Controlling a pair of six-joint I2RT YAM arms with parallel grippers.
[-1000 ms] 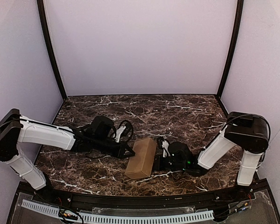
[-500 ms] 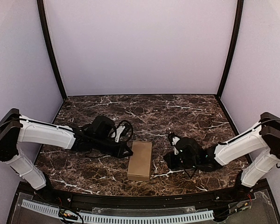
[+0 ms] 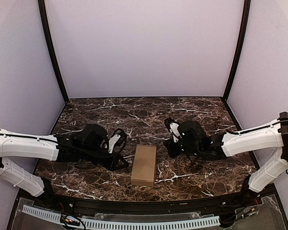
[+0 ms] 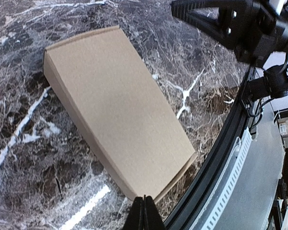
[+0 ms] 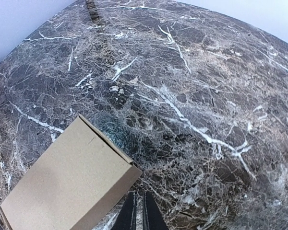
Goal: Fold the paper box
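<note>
The paper box (image 3: pixel 144 165) is a closed, narrow brown cardboard box lying flat on the marble table, free of both grippers. In the left wrist view the box (image 4: pixel 117 117) fills the middle, its near corner just beyond my left gripper (image 4: pixel 144 199), whose jaws are pressed together. From above, the left gripper (image 3: pixel 126 163) sits close to the box's left side. My right gripper (image 3: pixel 169 149) hovers to the right of the box's far end. In the right wrist view the right gripper (image 5: pixel 138 195) has only a hairline slit between its fingers, nothing in it, with the box (image 5: pixel 67 184) corner just ahead to the left.
The dark marble table (image 3: pixel 192 112) is walled by pale panels at the back and sides. A black rail and a white toothed strip (image 3: pixel 149 223) run along the near edge. The right arm (image 4: pixel 240 24) shows at the top right of the left wrist view.
My right gripper has pulled off the box's right side and moved up and back. The left arm has drawn back to the left. The box has straightened and now lies alone.
</note>
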